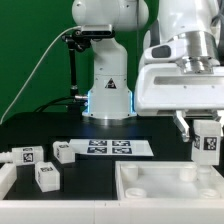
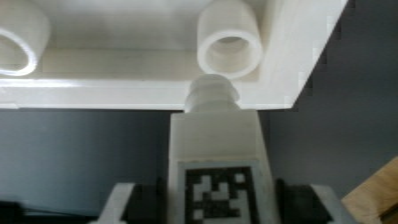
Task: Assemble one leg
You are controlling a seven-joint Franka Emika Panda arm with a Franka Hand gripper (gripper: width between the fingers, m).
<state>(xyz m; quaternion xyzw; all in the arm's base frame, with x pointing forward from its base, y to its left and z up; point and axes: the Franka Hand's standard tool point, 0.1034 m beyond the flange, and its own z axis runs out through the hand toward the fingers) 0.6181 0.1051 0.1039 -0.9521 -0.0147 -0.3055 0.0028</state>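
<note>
My gripper (image 1: 207,140) is shut on a white leg (image 1: 208,146) with a marker tag and holds it at the exterior view's right, over the white tabletop part (image 1: 170,186). In the wrist view the gripper (image 2: 217,205) clamps the leg (image 2: 217,140) by its tagged sides. The leg's narrow tip points at the tabletop's rim (image 2: 107,92), just short of a round screw hole (image 2: 233,45). A second hole (image 2: 15,50) lies further along the same edge.
Three loose white legs with tags lie at the exterior view's left (image 1: 25,155), (image 1: 63,152), (image 1: 47,175). The marker board (image 1: 110,148) lies on the black table before the arm's base (image 1: 108,98). A white piece (image 1: 6,180) sits at the lower left edge.
</note>
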